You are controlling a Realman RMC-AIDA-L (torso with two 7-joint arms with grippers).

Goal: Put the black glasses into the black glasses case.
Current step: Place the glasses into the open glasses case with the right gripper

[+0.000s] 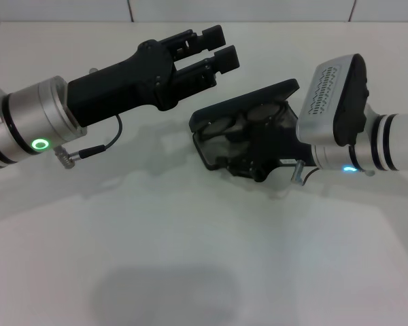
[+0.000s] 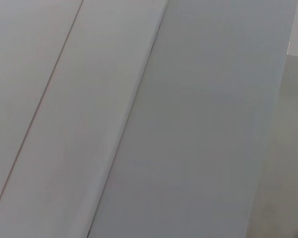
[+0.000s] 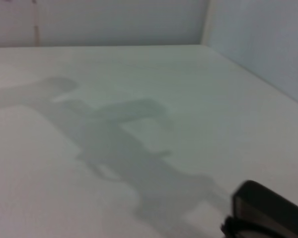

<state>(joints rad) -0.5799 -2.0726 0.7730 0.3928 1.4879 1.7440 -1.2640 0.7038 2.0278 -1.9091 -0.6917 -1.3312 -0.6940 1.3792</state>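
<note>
Glasses lie in open case; right gripper, fingers hidden, could drag case. Left gripper, fingers slightly spread, hovers.

1. No readable text, label, brand, number or sign in any of the three views.
2. No lettering legible on the black glasses case as seen from the head view.
</note>
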